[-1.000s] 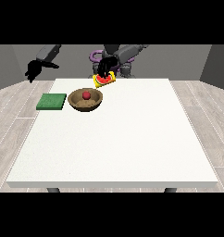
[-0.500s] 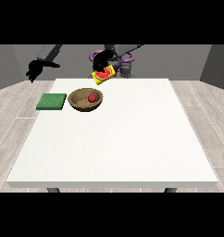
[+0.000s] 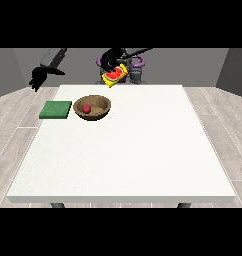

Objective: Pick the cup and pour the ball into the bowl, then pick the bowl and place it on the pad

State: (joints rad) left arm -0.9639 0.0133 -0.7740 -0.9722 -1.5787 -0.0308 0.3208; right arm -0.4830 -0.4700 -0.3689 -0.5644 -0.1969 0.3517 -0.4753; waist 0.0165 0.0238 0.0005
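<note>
From my station I read a white table (image 3: pixel 143 150) carrying a plain green pad (image 3: pixel 56 109) and a brown bowl (image 3: pixel 93 108) with a red ball (image 3: pixel 86 108) inside it. The cup (image 3: pixel 115 76) is yellow with a red-and-green watermelon-slice pattern, and I see it against the black hand at the view's right (image 3: pixel 111 60). The hand at the view's left (image 3: pixel 39 77) is black too, on a grey arm (image 3: pixel 52 57), over a floor (image 3: pixel 13 120) of pale grey wood-patterned planks.

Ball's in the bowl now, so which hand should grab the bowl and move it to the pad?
The robot's right: the hand at the view's left holds nothing and hangs nearest the bowl and green pad; the other hand holds the cup.
</note>
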